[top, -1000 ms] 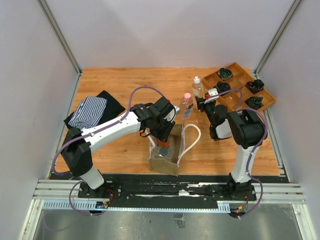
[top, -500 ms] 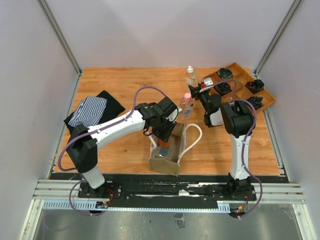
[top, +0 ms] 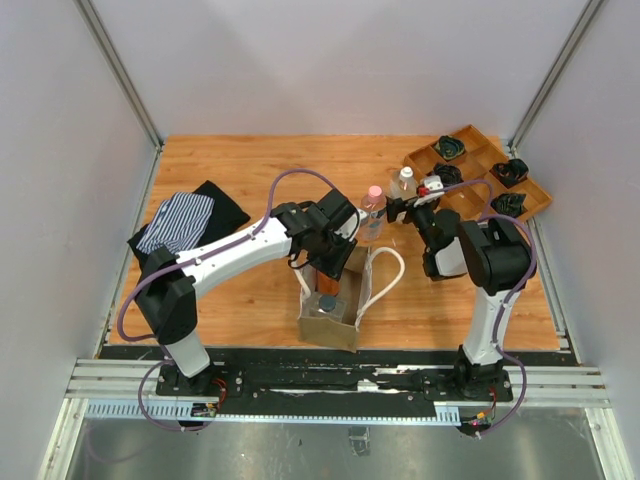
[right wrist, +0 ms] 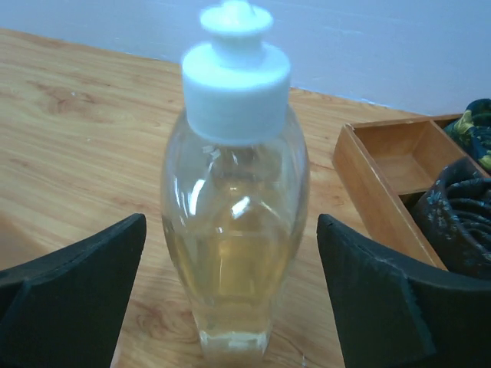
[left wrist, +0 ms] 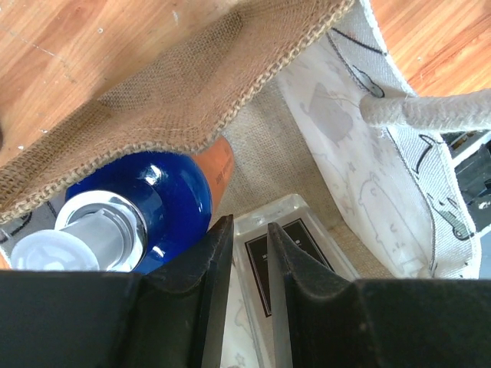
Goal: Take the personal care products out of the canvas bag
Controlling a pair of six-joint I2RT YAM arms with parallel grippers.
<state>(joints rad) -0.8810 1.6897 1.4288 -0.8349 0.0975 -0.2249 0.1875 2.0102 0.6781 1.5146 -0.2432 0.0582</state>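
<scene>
The canvas bag [top: 345, 322] stands at the table's near middle, its burlap rim [left wrist: 176, 115] and white lining in the left wrist view. Inside it is an orange-brown bottle with a blue cap [left wrist: 157, 195], also in the top view [top: 326, 303]. My left gripper [left wrist: 248, 224] reaches into the bag's mouth [top: 335, 262]; its jaws are almost together, with nothing seen between them, over a clear flat item with a black label [left wrist: 288, 245]. A clear pink-capped bottle [top: 373, 208] stands on the table. Beside it a clear white-capped bottle [right wrist: 234, 222] stands free between the wide-open fingers of my right gripper [right wrist: 230, 222].
A wooden compartment tray [top: 462, 204] with dark coiled bundles lies at the back right, close behind the right gripper [top: 400, 204]. Folded black and blue-striped clothing [top: 185, 222] lies at the left. The bag's white handle [top: 385, 275] loops toward the right arm.
The right gripper carried the white-capped bottle nearer, set it down beside the pink-capped one and opened off it. The left gripper stayed in the bag, closing slightly.
</scene>
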